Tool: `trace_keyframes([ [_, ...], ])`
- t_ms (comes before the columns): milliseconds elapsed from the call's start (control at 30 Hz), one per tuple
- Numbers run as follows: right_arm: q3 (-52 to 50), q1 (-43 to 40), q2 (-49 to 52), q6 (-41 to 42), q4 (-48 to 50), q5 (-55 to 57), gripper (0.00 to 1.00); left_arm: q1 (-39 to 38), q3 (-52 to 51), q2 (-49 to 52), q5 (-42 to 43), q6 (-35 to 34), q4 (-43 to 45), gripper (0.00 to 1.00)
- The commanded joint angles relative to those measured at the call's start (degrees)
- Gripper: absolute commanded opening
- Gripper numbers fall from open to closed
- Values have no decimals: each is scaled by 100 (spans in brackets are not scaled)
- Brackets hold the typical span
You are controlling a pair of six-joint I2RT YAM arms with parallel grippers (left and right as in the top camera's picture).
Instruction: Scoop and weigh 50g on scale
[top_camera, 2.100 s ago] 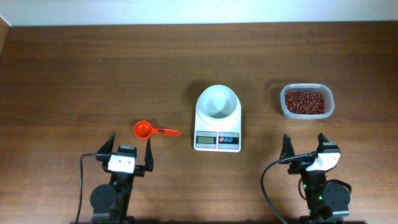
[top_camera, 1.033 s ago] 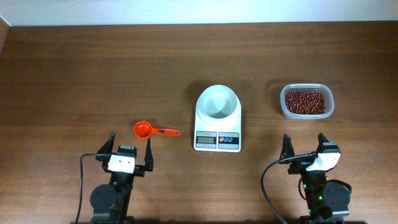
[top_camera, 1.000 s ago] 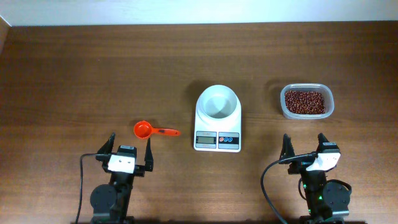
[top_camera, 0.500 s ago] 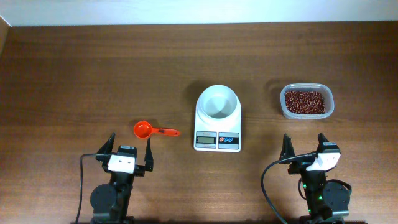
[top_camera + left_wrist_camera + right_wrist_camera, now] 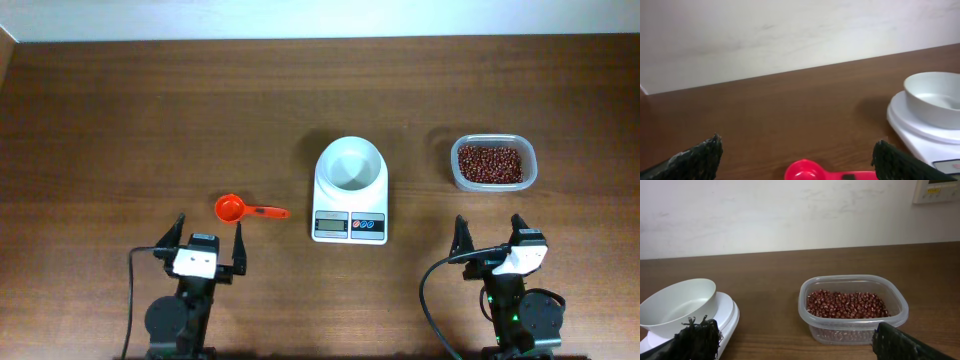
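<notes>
The white scale sits mid-table with a round white bowl on top; the bowl looks empty. An orange-red measuring scoop lies left of the scale, handle pointing right. A clear tub of red beans stands to the scale's right. My left gripper is open near the front edge, just short of the scoop, with nothing between its fingers. My right gripper is open at the front right, short of the tub, holding nothing. The scale's edge shows at the left of the right wrist view.
Brown wooden tabletop with a pale wall along its far edge. The scale's bowl shows at the right of the left wrist view. Black cables trail beside each arm base.
</notes>
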Motion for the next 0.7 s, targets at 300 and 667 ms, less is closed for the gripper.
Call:
trace_keyframes([
  [300,-42,70,-61,-4,-15,48,99,9,1290,31,597,-566,-1585,99],
  [667,-42,70,-61,-4,-15,48,99,9,2382,514,599,-566,-2645,99],
])
